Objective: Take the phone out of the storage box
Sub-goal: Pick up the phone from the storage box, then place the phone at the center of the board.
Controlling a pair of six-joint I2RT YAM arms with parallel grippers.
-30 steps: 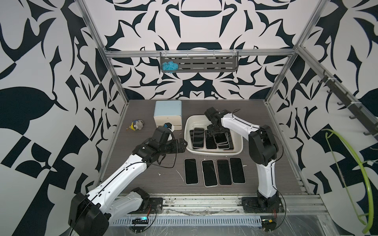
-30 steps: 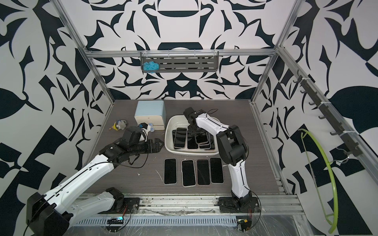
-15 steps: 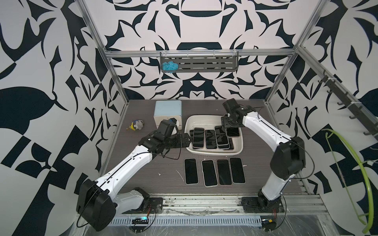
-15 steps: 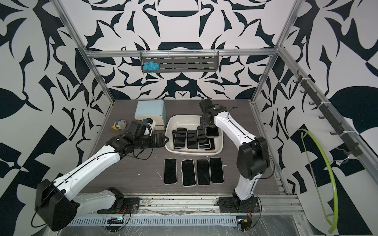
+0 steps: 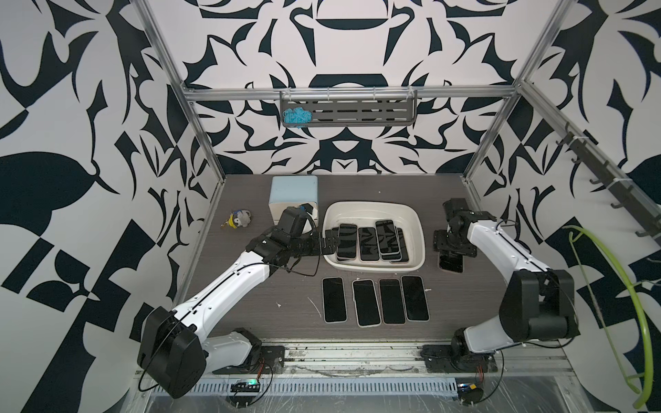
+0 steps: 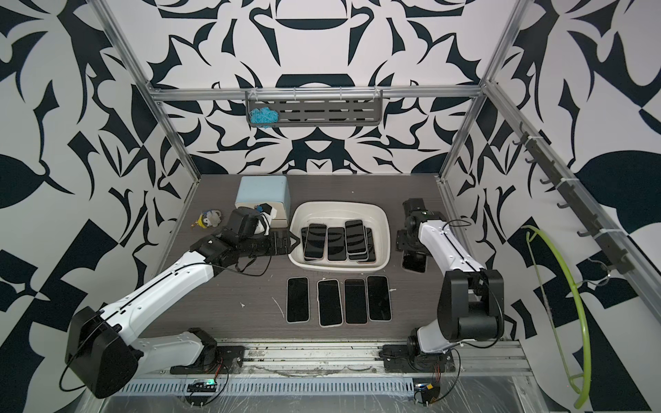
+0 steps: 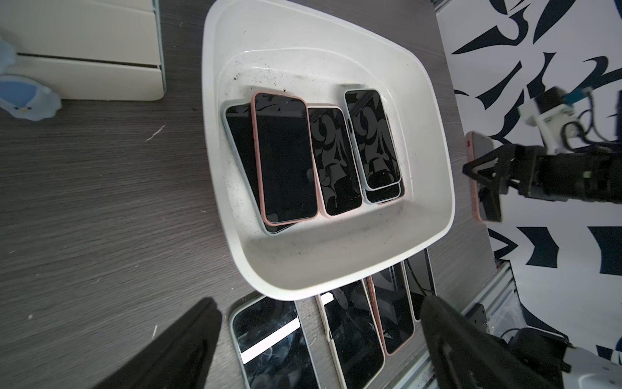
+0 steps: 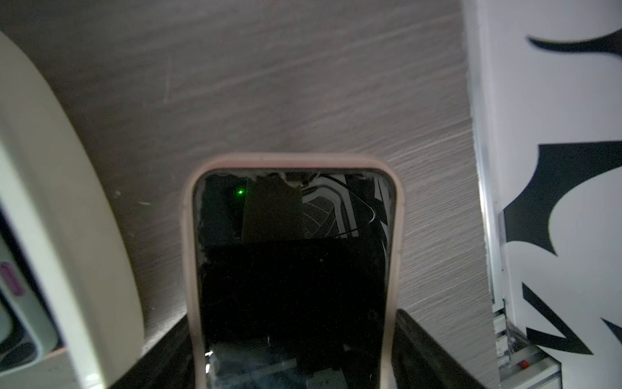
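The cream-white storage box (image 5: 375, 205) (image 6: 339, 205) stands mid-table with several dark-screened phones (image 5: 366, 243) (image 7: 286, 161) lying in it. My right gripper (image 5: 452, 246) (image 6: 413, 246) (image 8: 292, 347) is right of the box, outside it, shut on a pink-cased phone (image 5: 451, 265) (image 8: 292, 269) by its long sides. That phone hangs low over the bare table; I cannot tell whether it touches. My left gripper (image 5: 331, 243) (image 7: 318, 303) stands open and empty at the box's left rim.
Several phones (image 5: 375, 302) lie in a row on the table in front of the box. A blue-topped drawer unit (image 5: 294, 195) and a small toy (image 5: 239, 219) sit at the back left. The right wall frame (image 8: 484, 202) is close to the held phone.
My right arm has carried the pink-cased phone out of the box, to the right and down towards the table. My left gripper has moved up to the box's left rim.
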